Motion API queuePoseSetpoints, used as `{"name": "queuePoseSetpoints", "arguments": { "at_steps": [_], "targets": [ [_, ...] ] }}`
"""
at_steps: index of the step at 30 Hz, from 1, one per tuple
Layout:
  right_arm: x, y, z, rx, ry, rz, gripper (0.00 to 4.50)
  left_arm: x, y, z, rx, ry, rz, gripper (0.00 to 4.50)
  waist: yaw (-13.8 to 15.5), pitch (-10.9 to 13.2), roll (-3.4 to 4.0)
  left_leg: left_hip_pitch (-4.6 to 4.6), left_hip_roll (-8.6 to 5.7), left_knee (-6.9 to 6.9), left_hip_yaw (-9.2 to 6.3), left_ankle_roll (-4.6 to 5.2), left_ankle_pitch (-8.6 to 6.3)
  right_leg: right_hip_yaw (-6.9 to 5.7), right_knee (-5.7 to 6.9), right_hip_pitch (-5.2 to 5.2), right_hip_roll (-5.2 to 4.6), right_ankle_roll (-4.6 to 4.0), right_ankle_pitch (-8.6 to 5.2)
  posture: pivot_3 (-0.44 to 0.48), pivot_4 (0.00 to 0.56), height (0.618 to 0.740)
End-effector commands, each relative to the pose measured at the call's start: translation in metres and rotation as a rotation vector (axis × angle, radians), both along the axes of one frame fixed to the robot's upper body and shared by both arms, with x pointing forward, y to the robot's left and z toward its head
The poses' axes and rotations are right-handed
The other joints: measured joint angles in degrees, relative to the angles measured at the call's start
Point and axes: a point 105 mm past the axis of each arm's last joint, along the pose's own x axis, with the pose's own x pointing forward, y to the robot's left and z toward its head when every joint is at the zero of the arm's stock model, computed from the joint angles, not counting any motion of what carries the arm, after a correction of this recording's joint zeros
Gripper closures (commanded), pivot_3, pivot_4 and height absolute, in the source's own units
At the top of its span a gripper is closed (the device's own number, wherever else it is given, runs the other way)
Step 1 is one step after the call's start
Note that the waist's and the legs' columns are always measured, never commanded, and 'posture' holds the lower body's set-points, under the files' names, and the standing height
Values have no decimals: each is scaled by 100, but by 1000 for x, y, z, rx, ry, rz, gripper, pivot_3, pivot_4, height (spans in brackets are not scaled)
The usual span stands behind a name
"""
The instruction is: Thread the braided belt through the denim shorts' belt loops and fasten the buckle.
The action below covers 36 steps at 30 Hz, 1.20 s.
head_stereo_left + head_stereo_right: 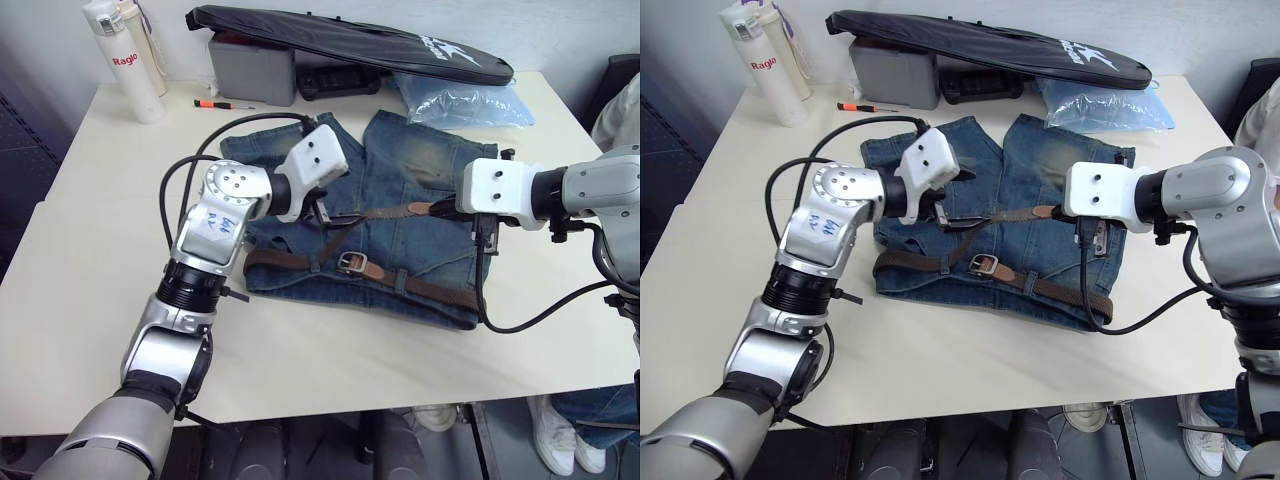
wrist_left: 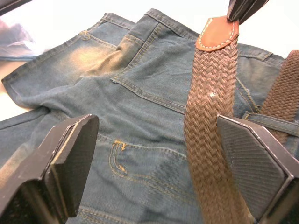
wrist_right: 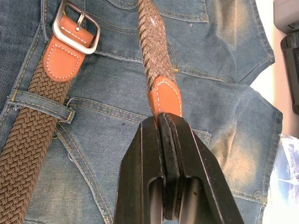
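Observation:
The denim shorts lie flat mid-table, waistband toward me. The braided belt runs along the waistband, under a belt loop, with the silver buckle lying on the denim. Its free end rises across the shorts to a tan leather tip. My right gripper is shut on that tip. My left gripper hangs open over the shorts, the raised strap passing between its fingers, close to the one on the belt's side.
At the back of the table stand a white bottle, a grey box, a black bag and a pale blue plastic bag. A small screwdriver lies near the box. A person stands at the right edge.

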Motion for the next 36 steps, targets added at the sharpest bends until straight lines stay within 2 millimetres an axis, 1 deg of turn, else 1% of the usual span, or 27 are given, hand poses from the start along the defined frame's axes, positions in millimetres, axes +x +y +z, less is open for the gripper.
{"name": "queuePoseSetpoints", "arguments": {
  "at_steps": [1,4,6,8,10,12,15,17,19,22,26,29,31,36],
  "targets": [
    [-1,2,15,3,-65,-2,4500,-6,-9,8,22,-75,-25,92,2,0,0,0,0,0,0,0,0,0,0,0,0,0,0,0,150,740],
    [-1,1,14,3,-67,-10,4500,-11,-17,7,13,-64,-58,92,3,0,0,0,0,0,0,0,0,0,-1,0,0,0,0,0,150,740],
    [-1,0,14,5,-67,-16,4500,-13,-20,4,44,-76,-77,92,3,0,0,0,0,0,0,0,0,0,-1,0,0,0,0,0,150,740],
    [-1,-1,13,4,-67,-23,4500,-16,-24,6,20,-61,-97,92,7,0,0,0,0,0,0,0,0,0,-1,0,0,0,0,0,150,740],
    [-1,-2,13,2,-68,-29,4500,-18,-26,13,-22,-47,-108,92,10,0,0,-1,0,0,0,0,0,0,-1,0,0,0,0,0,150,740],
    [-1,-4,12,0,-68,-38,4500,-16,-24,25,-82,-46,-99,92,9,0,0,-1,0,1,0,0,0,0,-1,0,0,0,0,0,150,740],
    [0,-7,11,-3,-70,-49,4500,-15,-22,33,-137,-37,-99,92,8,0,0,0,0,1,0,0,0,0,0,0,0,0,0,0,150,740],
    [0,-7,10,-4,-72,-51,4500,-17,-23,27,-104,-32,-120,92,7,0,0,0,0,1,0,0,0,0,-1,0,0,0,0,0,150,740],
    [0,-6,11,-3,-73,-50,4500,-17,-23,18,-40,-56,-121,92,4,0,0,0,0,0,0,0,0,0,-1,0,0,0,0,0,150,740],
    [1,-5,11,-2,-76,-49,4500,-17,-23,10,2,-71,-120,92,5,0,0,0,0,0,0,0,0,0,-2,0,0,0,0,0,150,740],
    [1,-2,14,4,-86,-40,4500,-11,-27,-8,40,-76,-94,92,13,0,0,0,0,1,0,0,0,0,-1,1,0,0,0,0,150,740],
    [1,-1,15,7,-86,-37,4500,-8,-27,-12,68,-96,-87,92,10,0,0,0,0,2,0,0,0,0,-2,2,0,0,0,0,150,740],
    [0,0,15,7,-86,-34,4500,-4,-30,-5,21,-100,-69,628,10,0,0,0,0,1,0,0,0,0,-1,1,0,0,0,0,150,740],
    [-1,2,17,16,-85,-33,4500,-1,-30,-8,38,-119,-75,2717,10,0,0,0,0,1,0,0,0,0,-1,1,0,0,0,0,150,740]
  ]
}}
